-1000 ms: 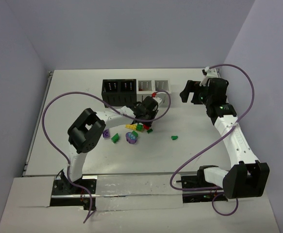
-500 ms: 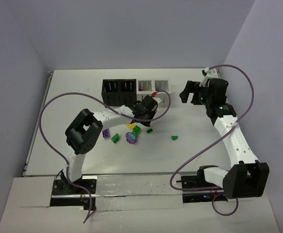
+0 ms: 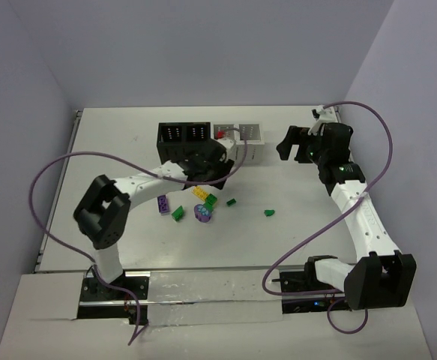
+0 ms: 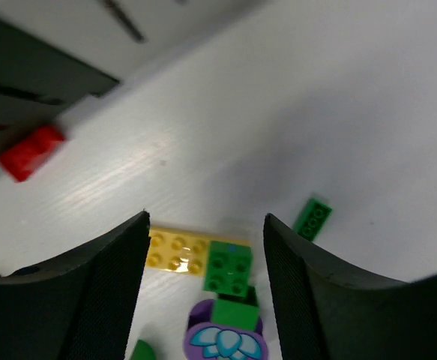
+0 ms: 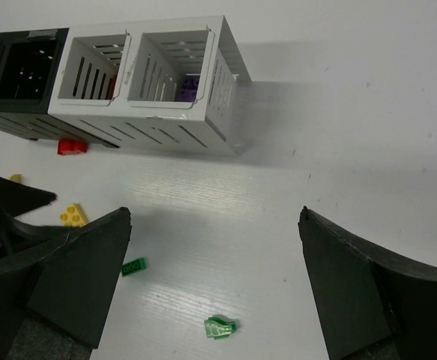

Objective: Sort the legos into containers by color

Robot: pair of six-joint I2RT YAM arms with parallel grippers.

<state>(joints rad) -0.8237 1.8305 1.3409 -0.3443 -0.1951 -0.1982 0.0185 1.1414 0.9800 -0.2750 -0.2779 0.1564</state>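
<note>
- Overhead, shows the left fingers [image 3: 207, 166] just before the front of the black bins [image 3: 172, 154], and the right fingers [image 3: 286, 142] to the right of the white bins [image 3: 252, 152], well apart from the legos [image 3: 202, 213].
- Finds those scattered on the worktop [image 3: 113, 142] before the bins: yellow, green and purple clustered, one green off right; something red inside the left white bin.
- From the left wrist, looks down between left fingers [image 4: 106, 292] spread apart, gripping nothing; catches a yellow lego [image 4: 175, 251] touching a green one, a red lego [image 4: 29, 152] beside a black bin.
- From the right wrist, frames right fingers [image 5: 68, 285] wide open, empty; spots purple inside the end white bin.
</note>
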